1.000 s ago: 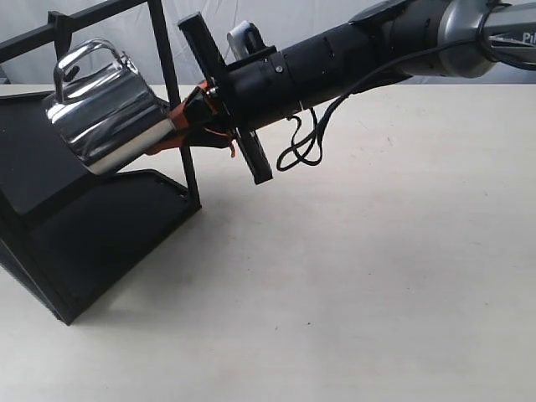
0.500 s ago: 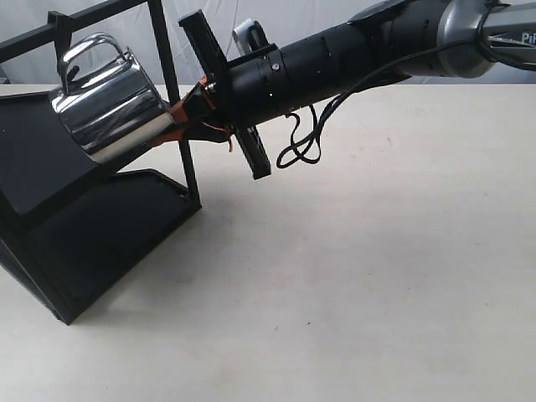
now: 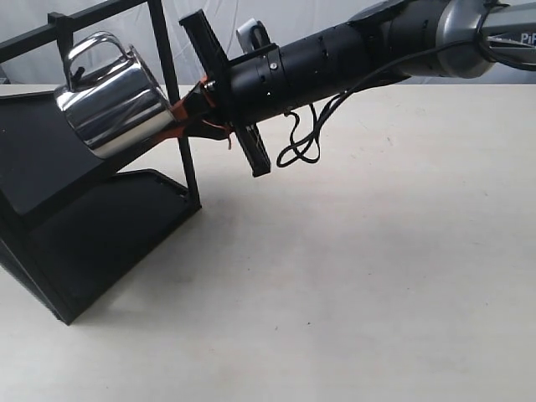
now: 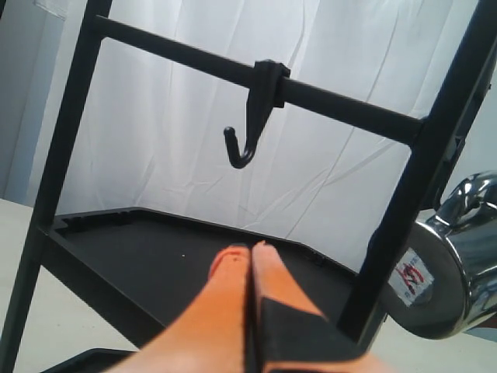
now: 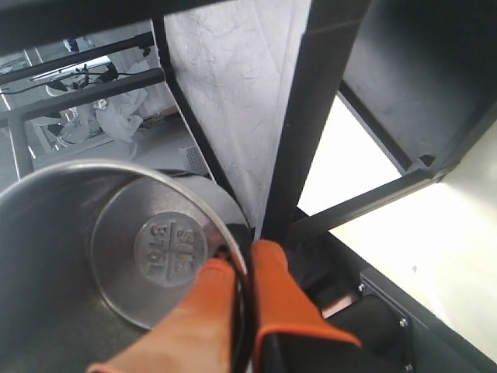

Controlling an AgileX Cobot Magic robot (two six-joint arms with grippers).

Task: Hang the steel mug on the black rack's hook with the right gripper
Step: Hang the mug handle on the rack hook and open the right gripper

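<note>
In the exterior view the right gripper (image 3: 182, 117) is plainly visible by the black rack's (image 3: 92, 226) front upright, its orange fingers showing at about three o'clock of the steel mug (image 3: 113, 105). The rack is being cut off at the left edge, and the hook (image 3: 65, 42) is reading only as a dark tab on the top bar, with the mug's handle loop sitting right at it; whether the loop is actually resting on the hook is hard to make out.

The mug is lying tilted, its long axis running from about eight o'clock up to two o'clock, its base facing down-left, its open mouth facing the gripper and the handle riding on top.

The right wrist view is looking straight into the steel mug (image 5: 116, 256), showing the stamped base inside and the orange fingers (image 5: 272, 299) pinching the rim, one inside and one outside, so the gripper is clamping the mug's wall. The black rack (image 5: 311, 116) upright is passing just beside them.

The left wrist view is showing what the others are not: the hook (image 4: 250, 124) in clear outline, J-shaped, hanging free from the bar, and the labelled base of the steel mug (image 4: 446, 260) beyond the upright. The left gripper (image 4: 249, 264) is pressing its orange fingertips together, holding nothing.
</note>
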